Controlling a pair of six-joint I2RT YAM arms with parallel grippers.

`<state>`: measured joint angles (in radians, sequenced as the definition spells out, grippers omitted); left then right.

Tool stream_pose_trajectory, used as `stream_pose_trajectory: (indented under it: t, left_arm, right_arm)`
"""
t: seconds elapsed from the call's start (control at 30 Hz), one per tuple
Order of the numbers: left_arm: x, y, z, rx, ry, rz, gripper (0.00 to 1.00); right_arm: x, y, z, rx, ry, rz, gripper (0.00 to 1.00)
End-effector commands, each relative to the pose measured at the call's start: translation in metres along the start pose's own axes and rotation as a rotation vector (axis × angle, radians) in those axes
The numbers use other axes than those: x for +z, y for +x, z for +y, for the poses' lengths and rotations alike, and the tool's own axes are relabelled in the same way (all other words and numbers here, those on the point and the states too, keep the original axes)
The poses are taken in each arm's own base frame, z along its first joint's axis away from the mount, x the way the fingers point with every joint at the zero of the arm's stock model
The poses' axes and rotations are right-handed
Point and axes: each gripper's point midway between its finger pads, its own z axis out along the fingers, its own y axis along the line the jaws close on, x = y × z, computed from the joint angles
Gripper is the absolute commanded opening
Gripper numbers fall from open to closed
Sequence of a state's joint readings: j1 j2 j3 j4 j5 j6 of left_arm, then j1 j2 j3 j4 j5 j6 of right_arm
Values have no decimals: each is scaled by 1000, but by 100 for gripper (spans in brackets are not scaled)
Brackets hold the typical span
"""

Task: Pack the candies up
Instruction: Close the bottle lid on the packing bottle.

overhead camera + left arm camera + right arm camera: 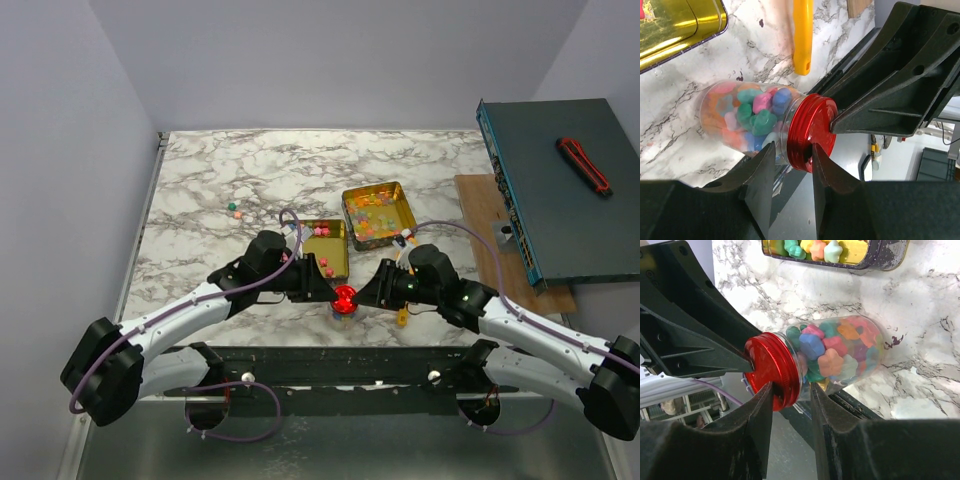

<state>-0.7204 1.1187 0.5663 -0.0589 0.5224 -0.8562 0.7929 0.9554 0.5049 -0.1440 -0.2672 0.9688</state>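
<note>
Pastel star-shaped candies [832, 347] are sitting inside the clear plastic jar [874, 335] at the 6 o'clock edge of the marble tabletop [220, 170]. Right hand [790, 387] is at its cap; left hand [793, 150] is straddling the round red cap [812, 125], grip unclear tbh.

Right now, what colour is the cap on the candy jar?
Red; the cap shows best in the right wrist view.

A robotics lab test cell: a left arm [190, 310] and a right arm [530, 330], trailing cables, are bolted to a metal rail [330, 365] at the near edge of a marble-patterned surface [250, 170]. Plain grey walls [60, 150] box it in. At the right lies a blue-green rack unit [560, 190].
</note>
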Motion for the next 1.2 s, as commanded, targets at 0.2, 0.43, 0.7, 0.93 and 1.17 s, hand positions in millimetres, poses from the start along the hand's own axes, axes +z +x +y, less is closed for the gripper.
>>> stream_pose_trajectory:
  t: [0.2,0.43,0.7,0.93,1.17]
  left_arm:
    - [11,50,76,-108,-219,146,21]
    - [12,49,71,-100,-202,149,22]
    - [4,31,46,-45,-169,114,40]
    - [-9,14,27,19,-168,64,54]
    - [-30,4,11,72,-162,-7,63]
  right_arm:
    - [4,33,-63,42,206,79,35]
    - [4,33,-62,42,204,76,35]
    - [0,18,-46,12,185,40,37]
    - [-6,1,-28,-47,176,5,42]
    - [-15,-22,-2,-103,155,-45,44]
